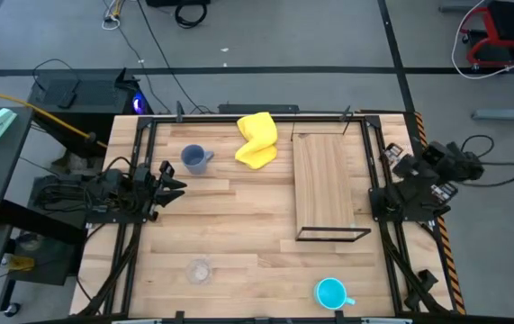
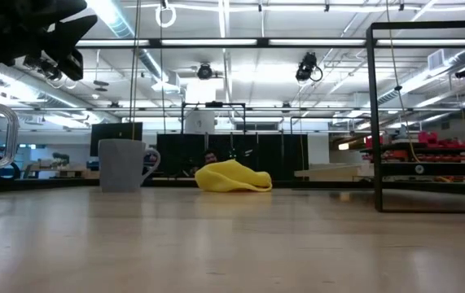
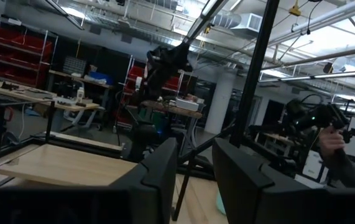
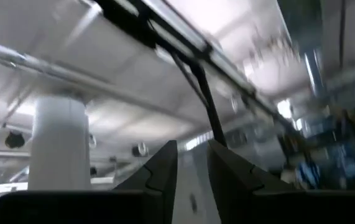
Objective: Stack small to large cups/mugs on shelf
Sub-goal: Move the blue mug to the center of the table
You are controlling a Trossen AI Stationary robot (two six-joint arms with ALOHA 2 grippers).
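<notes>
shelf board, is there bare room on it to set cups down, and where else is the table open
The shelf board is bare along its whole length. The table is open in the middle, between the grey-blue mug, the glass cup and the shelf. It is more crowded at the far edge, where the yellow cloth lies beside the shelf.

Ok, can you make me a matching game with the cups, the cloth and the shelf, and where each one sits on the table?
Things:
1. grey mug
2. cyan mug
3. glass cup
4. cloth

Places in the high view:
A. near edge, right of middle
B. just left of the shelf
C. near edge, left of middle
D. far side, by the left gripper

Pairs: 1-D, 2-A, 3-C, 4-B
</notes>
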